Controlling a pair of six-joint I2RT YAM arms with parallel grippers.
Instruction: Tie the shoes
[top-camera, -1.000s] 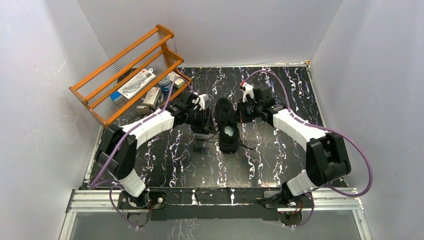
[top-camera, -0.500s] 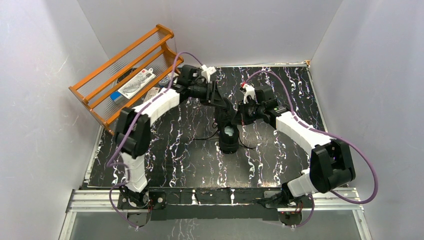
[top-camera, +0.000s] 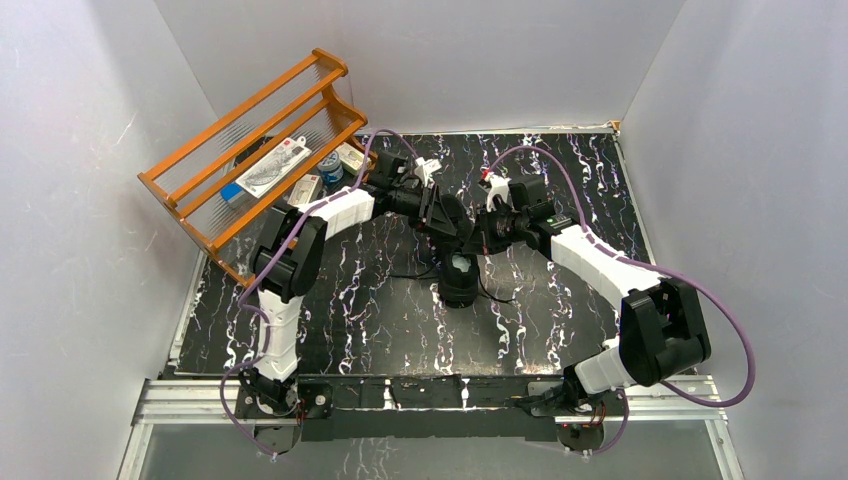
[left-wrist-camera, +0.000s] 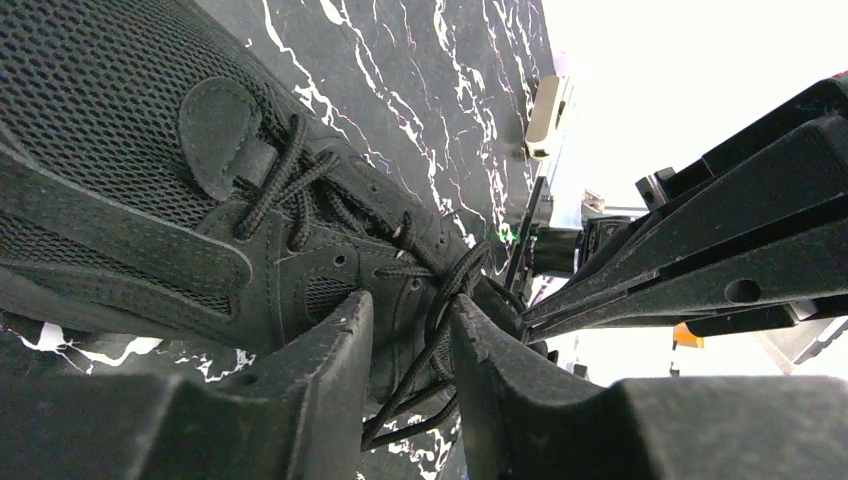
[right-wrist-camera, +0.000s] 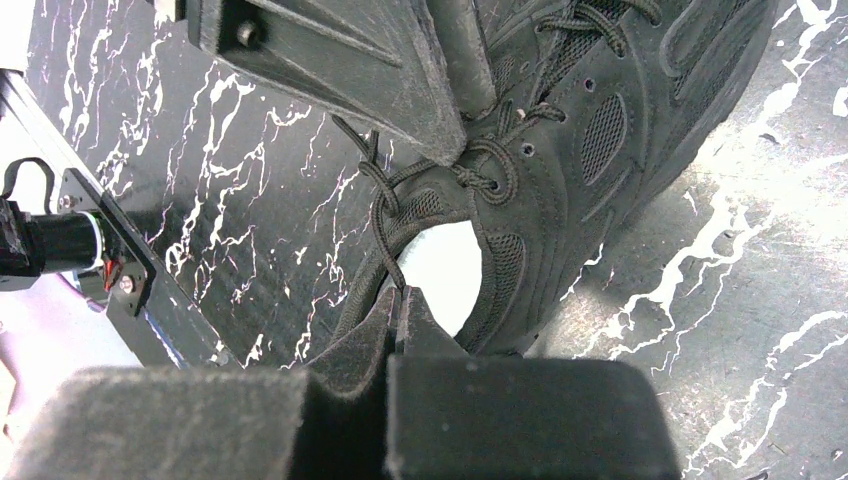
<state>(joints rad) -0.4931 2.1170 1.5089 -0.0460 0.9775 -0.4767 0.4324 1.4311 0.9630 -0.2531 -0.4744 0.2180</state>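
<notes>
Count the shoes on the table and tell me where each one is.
1. The black sneaker sits in the middle of the table, heel toward the near edge, with the left gripper and right gripper at its laces. No second shoe shows; one hidden seems unlikely.

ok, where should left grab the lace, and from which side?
The loose stretch of lace just off the top eyelets, where it lifts clear of the shoe. Come from the toe end, as the left gripper sits: its open fingers straddle that stretch, so closing should catch it. The right gripper looks shut on lace by the opening.
</notes>
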